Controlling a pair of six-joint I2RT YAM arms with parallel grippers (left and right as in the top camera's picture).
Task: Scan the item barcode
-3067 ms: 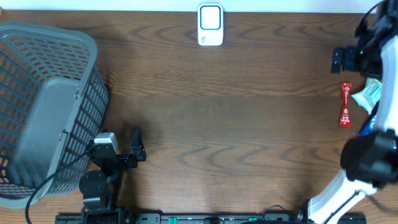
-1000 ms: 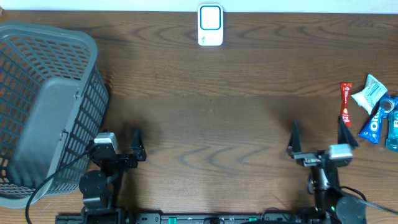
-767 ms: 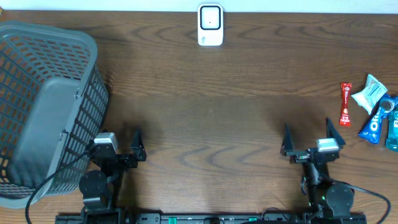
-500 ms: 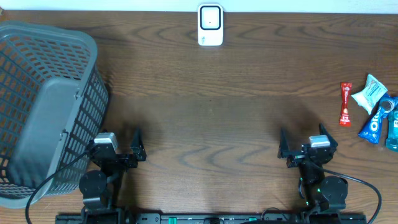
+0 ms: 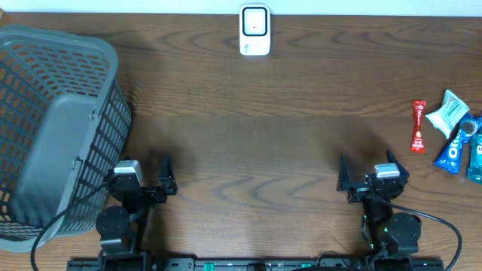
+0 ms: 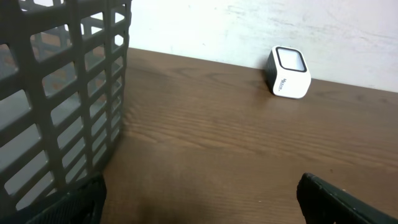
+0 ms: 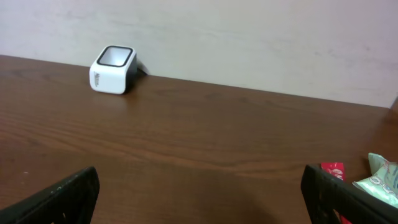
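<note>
On the wood-grain table point(image 5: 256, 128), left pincer point(image 5: 143, 167) and right pincer point(image 5: 369, 165) stand spread wide, holding nothing.

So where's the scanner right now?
Overhead, the scanner stands at the table's far edge, about centre, well apart from the basket on the left and the snacks on the right.

Smooth wood-grain table point(image 5: 256, 135), grey plastic basket point(image 5: 60, 38), glossy wht plastic scanner point(image 5: 254, 30) (snack wrappers point(image 5: 446, 113) shiny too)

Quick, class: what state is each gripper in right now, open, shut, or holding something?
Left gripper: open, holding nothing.
Right gripper: open, holding nothing.
</note>
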